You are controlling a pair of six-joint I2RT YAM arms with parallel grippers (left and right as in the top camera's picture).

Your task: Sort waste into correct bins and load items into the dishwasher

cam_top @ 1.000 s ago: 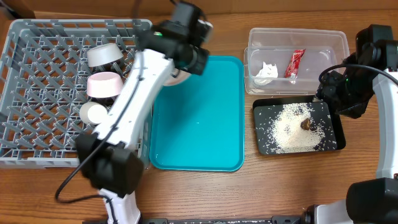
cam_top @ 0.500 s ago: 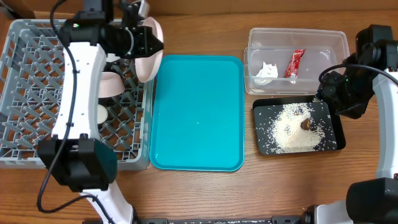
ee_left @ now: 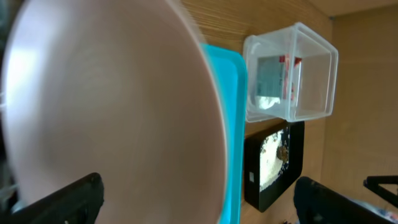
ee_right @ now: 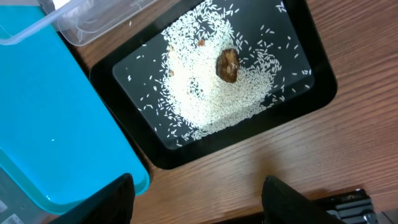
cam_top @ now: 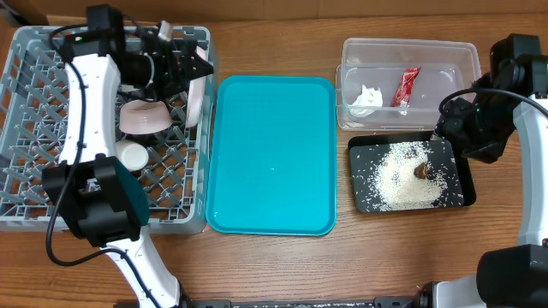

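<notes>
Heads up: the plate [cam_top: 196, 90] looks like it's standing on edge just inside the right wall of the dish rack [cam_top: 34, 171]. With the left end effector [ee_left: 196, 186] spread wide at it, I reckon it could flop onto the pinkish bowl [cam_top: 141, 115] or get snagged by a finger pulling out. Half a second back it was up over the rack's rim by the teal tray [cam_top: 270, 154], while the right end effector [ee_right: 205, 199] hangs spread and empty by the black tray [ee_right: 311, 59], same as before.
</notes>
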